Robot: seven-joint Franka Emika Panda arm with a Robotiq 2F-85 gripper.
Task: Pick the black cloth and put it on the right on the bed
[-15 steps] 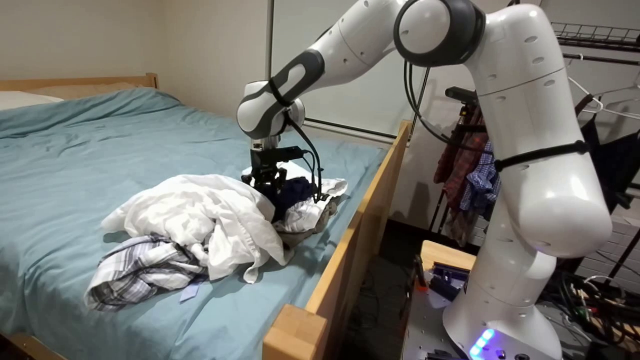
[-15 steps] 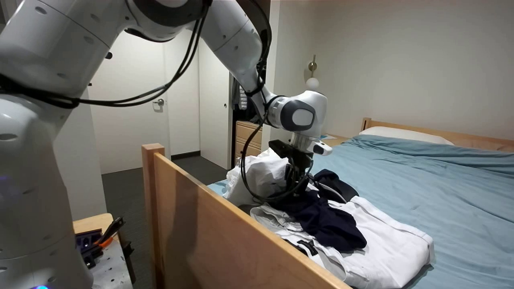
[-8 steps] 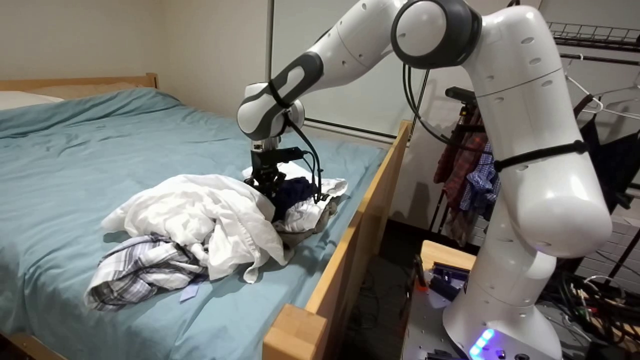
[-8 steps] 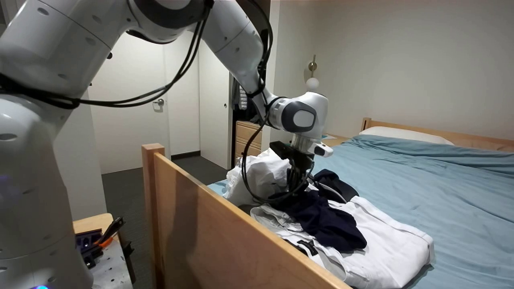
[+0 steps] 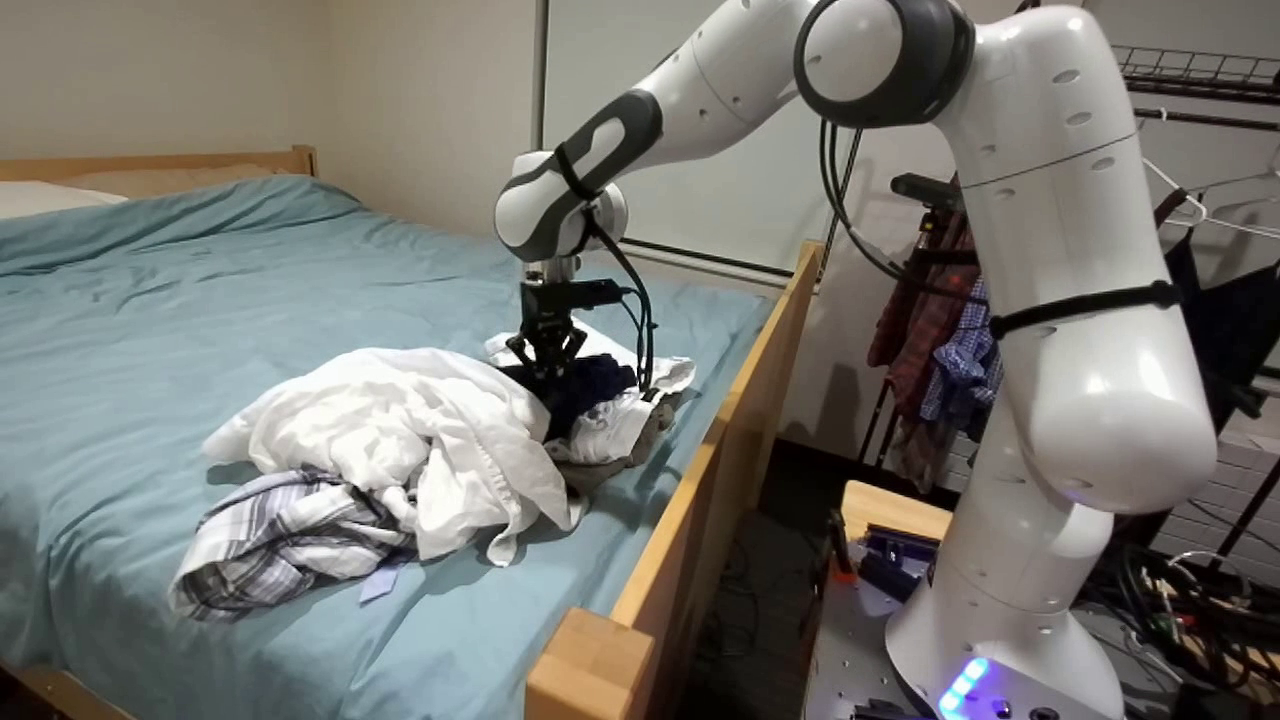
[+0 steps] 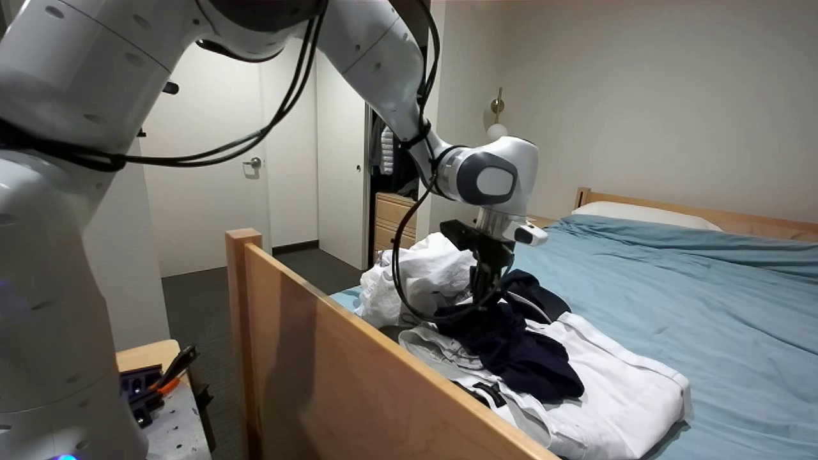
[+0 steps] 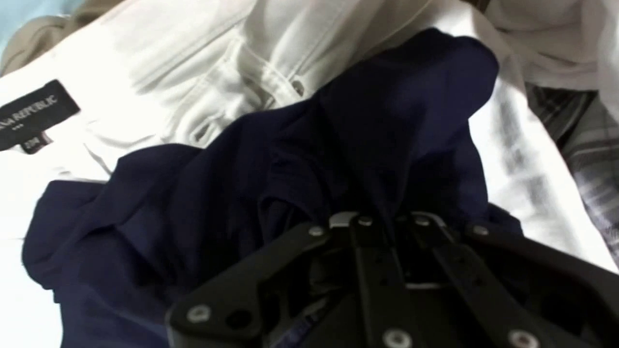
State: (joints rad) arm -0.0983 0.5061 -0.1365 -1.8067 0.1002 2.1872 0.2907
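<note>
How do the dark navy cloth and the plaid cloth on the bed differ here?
The navy cloth is plain; the plaid cloth is checked in white and gray. The fingers pinch the navy cloth, while the plaid cloth lies free of them, partly under a white cloth. Both are crumpled.

Crumpled navy cloth (image 7: 261, 183), pinched in the gripper (image 7: 387, 220), lies over white clothing (image 6: 629, 390) on the bed (image 6: 652, 281).

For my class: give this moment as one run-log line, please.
Fingers: closed on navy cloth | state: bunched, partly resting on white clothing | site: bed | release: not yet
</note>
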